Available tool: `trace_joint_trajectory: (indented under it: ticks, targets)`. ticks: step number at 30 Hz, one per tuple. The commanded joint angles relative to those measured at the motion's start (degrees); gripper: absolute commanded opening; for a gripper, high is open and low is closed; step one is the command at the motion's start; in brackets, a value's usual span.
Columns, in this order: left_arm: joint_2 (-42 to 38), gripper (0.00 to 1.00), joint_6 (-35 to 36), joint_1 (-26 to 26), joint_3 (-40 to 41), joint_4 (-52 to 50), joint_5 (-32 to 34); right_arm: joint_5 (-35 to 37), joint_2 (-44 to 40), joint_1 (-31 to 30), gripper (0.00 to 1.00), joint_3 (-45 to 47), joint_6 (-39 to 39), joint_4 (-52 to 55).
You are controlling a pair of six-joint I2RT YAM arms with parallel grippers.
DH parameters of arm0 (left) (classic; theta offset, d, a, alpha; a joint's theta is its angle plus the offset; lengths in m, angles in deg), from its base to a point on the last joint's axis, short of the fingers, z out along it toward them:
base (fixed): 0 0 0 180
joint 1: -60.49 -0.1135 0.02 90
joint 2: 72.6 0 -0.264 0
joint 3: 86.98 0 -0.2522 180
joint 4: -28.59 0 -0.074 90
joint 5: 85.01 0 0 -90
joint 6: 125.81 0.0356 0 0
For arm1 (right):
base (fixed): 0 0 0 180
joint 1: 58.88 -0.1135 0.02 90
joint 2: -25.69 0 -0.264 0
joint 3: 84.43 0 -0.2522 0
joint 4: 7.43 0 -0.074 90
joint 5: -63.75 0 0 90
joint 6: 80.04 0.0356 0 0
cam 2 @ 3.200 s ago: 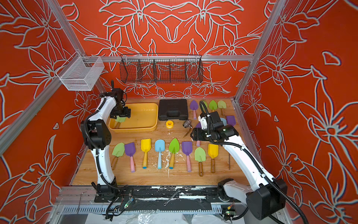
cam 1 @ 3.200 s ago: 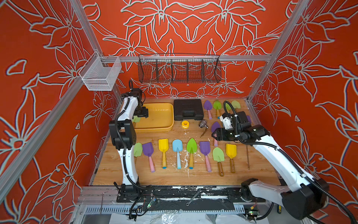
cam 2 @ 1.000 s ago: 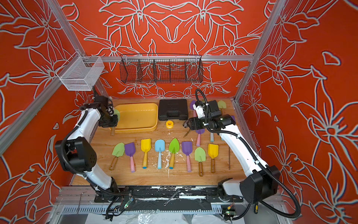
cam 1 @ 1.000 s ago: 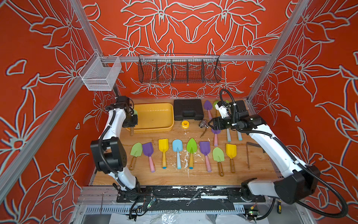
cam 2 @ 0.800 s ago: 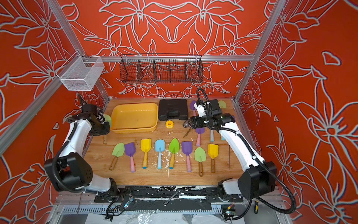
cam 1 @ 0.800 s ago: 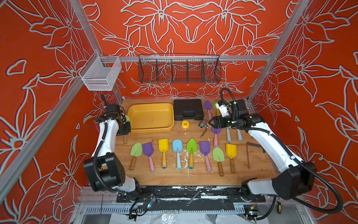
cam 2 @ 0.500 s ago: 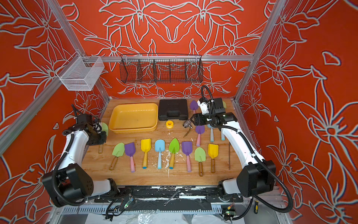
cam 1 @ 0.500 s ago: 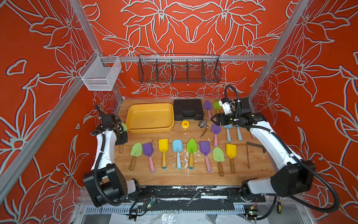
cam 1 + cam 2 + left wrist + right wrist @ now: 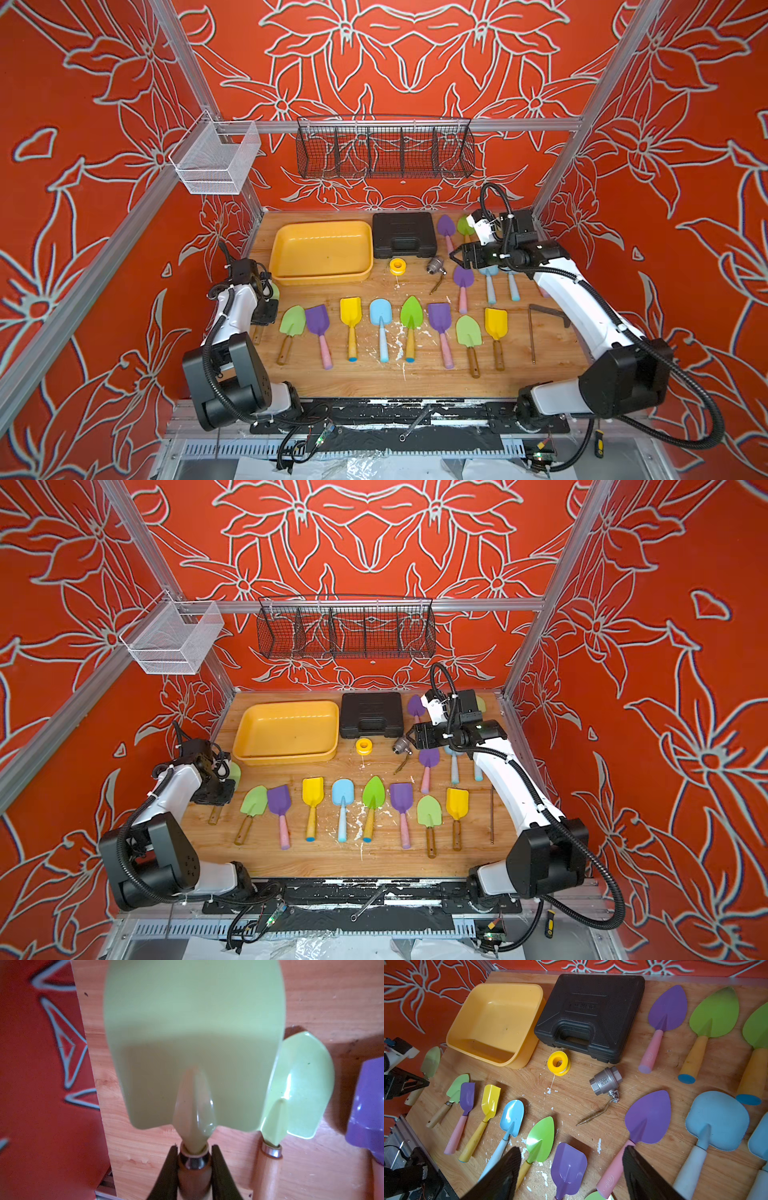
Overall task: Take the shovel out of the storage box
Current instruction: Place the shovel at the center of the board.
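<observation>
Since the earlier frames, our left arm has swung away from the storage box (image 9: 322, 249) toward the front-left of the table (image 9: 374, 382), carrying the shovel (image 9: 193, 1043) with it, and our right arm has shifted a little toward the rear.

We now see the left gripper (image 9: 194, 1147) clamped narrowly on the shovel's neck, where the metal collar meets the wooden handle. The pale green blade (image 9: 274, 291) sits close to the table's left edge, just outside the box's near-left corner, and the handle end (image 9: 215, 814) shows below the gripper. We cannot tell whether the shovel touches the wood. Just beside it lies another green shovel (image 9: 299, 1088), the first in a row of coloured shovels along the front.

In both top views the yellow box holds no shovel. A black tool case (image 9: 403, 235) stands touching or just beside its right side.

Our right gripper (image 9: 571, 1148) hangs with its jaws wide apart and nothing between them, above the table near a metal valve (image 9: 606, 1080) and a purple shovel (image 9: 648, 1118).
</observation>
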Motion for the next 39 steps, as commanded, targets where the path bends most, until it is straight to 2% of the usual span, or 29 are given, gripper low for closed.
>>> trace_joint_trajectory:
  ticks: [1, 11, 19, 23, 26, 29, 33, 36, 39]
  targets:
    - [1.5, 0.0, 2.8, -0.5, 1.0, 1.6, 0.6, -1.5, -1.1, 0.2, 0.79, 1.2, -0.8, -0.4]
    - [4.1, 0.0, 3.1, -1.9, 7.7, 3.7, 2.5, -3.0, -0.8, 0.2, 0.78, 1.6, 0.0, -0.7]
    - [7.5, 0.0, 4.3, -3.3, 5.7, 5.1, 2.9, -3.7, -1.2, 0.2, 0.78, 1.9, 0.5, 0.0]
    - [8.4, 0.04, 5.2, -3.3, 5.1, 5.7, 2.9, -3.3, -1.5, 0.2, 0.78, 1.9, -0.1, 0.5]
    - [8.7, 0.11, 5.5, -3.3, 4.9, 5.9, 2.9, -3.3, -1.4, 0.3, 0.78, 1.9, -0.1, 0.6]
    - [8.7, 0.32, 5.5, -3.3, 5.1, 6.0, 3.5, -3.6, -1.1, 0.1, 0.78, 1.7, -0.1, 0.5]
    - [8.0, 0.43, 5.2, -3.3, 5.4, 5.8, 4.0, -2.9, -0.9, 0.2, 0.78, 1.3, 0.5, 0.4]
    - [6.6, 0.56, 4.8, -3.3, 5.7, 5.9, 4.7, -2.8, -0.9, 0.2, 0.78, 1.4, 0.2, 0.3]
    - [4.5, 0.61, 3.8, -3.3, 5.3, 5.5, 4.3, -3.0, -0.8, 0.2, 0.79, 1.3, 0.2, 0.4]
